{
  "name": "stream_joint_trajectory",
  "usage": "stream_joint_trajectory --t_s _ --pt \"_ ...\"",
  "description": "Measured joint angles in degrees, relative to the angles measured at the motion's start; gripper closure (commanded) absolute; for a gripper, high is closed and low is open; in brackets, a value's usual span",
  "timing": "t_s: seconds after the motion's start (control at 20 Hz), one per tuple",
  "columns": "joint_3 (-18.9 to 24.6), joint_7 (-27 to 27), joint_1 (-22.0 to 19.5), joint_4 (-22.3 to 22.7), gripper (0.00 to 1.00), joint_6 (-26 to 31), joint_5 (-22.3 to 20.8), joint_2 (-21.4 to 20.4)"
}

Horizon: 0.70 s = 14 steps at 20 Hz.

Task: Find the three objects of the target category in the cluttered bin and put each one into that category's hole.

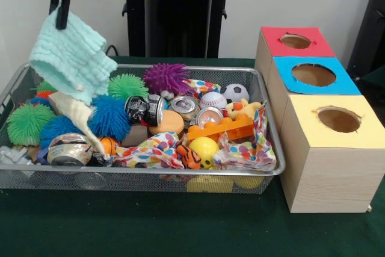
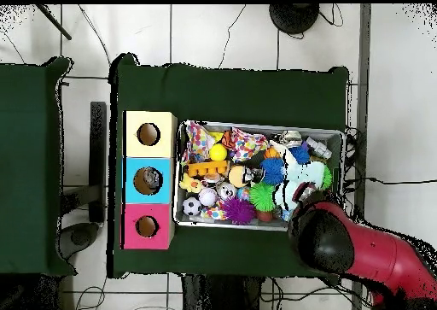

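Note:
The wire-mesh bin (image 1: 180,173) stands on the green table, full of toys. My gripper (image 1: 62,21) hangs above its far left corner, shut on a mint-green cloth (image 1: 72,58) that dangles over the clutter. A black-printed can (image 1: 144,110) lies on its side in the middle. A silver-topped can (image 1: 185,105) stands just right of it, and another can (image 1: 69,150) lies at the front left. The blue-topped hole (image 1: 313,74) is in the middle box to the right of the bin. In the overhead view the red arm (image 2: 341,247) hides the gripper, and the cloth (image 2: 299,187) shows beside it.
A red-topped hole (image 1: 295,41) and a yellow-topped hole (image 1: 338,120) flank the blue one. Puff balls (image 1: 167,77), a baseball (image 1: 213,100), a soccer ball (image 1: 236,92), an orange brick (image 1: 219,129) and patterned cloth (image 1: 150,148) crowd the bin. The pedestal (image 1: 177,10) stands behind.

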Motion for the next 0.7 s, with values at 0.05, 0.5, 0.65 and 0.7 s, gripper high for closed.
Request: stream_joint_trajectory --t_s 0.05,0.5,0.65,0.7 --pt "0.3 0.0 -0.1 0.0 1.0 0.0 -0.2 0.0" --pt "5.0 0.0 -0.4 0.5 0.0 0.0 -1.4 -0.7" --pt "6.0 0.0 0.2 1.8 0.0 0.5 0.0 -2.4" --pt "6.1 0.0 1.0 2.7 0.0 1.1 1.1 -3.5"
